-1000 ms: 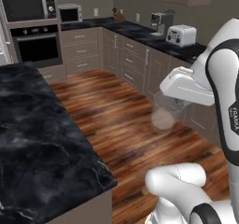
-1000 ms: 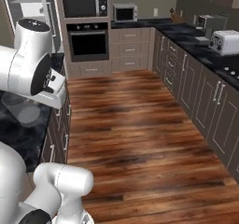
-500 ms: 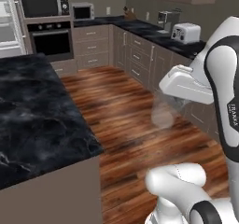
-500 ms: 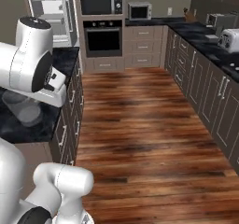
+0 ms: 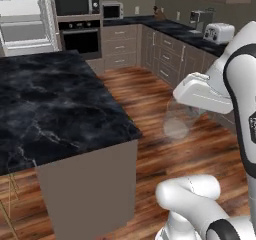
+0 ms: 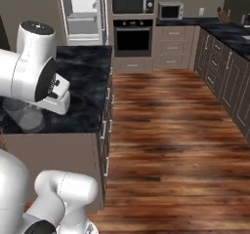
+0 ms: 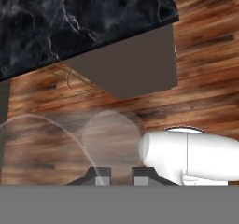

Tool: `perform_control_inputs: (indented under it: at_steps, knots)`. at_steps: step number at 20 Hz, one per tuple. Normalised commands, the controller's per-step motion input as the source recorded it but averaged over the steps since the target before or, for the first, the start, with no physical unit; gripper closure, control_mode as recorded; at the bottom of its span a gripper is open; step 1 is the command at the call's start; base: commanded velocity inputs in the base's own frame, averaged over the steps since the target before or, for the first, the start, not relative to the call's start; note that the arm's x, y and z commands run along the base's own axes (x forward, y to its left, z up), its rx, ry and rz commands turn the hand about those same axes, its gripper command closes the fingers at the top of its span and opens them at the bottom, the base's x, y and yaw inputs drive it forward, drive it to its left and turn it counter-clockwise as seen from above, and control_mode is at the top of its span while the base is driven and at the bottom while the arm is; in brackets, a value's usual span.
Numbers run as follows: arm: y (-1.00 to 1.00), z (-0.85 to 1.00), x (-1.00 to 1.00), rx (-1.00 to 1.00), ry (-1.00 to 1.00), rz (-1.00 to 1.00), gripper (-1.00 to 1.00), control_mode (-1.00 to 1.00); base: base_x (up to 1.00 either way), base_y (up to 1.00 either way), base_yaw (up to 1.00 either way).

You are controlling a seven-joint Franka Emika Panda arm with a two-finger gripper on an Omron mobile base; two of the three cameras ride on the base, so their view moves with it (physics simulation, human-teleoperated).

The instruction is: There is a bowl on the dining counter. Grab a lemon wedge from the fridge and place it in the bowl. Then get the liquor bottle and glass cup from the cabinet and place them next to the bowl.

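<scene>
- We see the glass cup (image 5: 176, 120) hanging under the gripper (image 7: 117, 174), above the floor (image 5: 150, 99), to the right of the dining counter (image 5: 50, 104).
- In our right base view the glass cup (image 6: 27, 118) sits in front of the dining counter (image 6: 83, 77).
- Behind the counter stands the fridge (image 5: 22, 19), with an oven (image 5: 80, 36) to its right and a microwave (image 5: 75, 1) above that.
- A toaster (image 5: 218, 32) rests on the far right worktop (image 5: 165, 26).
</scene>
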Motion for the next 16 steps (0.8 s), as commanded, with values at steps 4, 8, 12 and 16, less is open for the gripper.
perform_control_inputs:
  at_steps: [4,8,12,16]
  knots:
    - [0.00,0.00,0.00,0.00,0.00,0.00,1.00,1.00,0.00,1.00,0.20]
    - [0.00,0.00,0.00,0.00,0.00,0.00,1.00,1.00,0.00,1.00,0.16]
    - [0.00,0.00,0.00,0.00,0.00,0.00,1.00,1.00,0.00,1.00,0.09]
    - [0.00,0.00,0.00,0.00,0.00,0.00,1.00,1.00,0.00,1.00,-0.01]
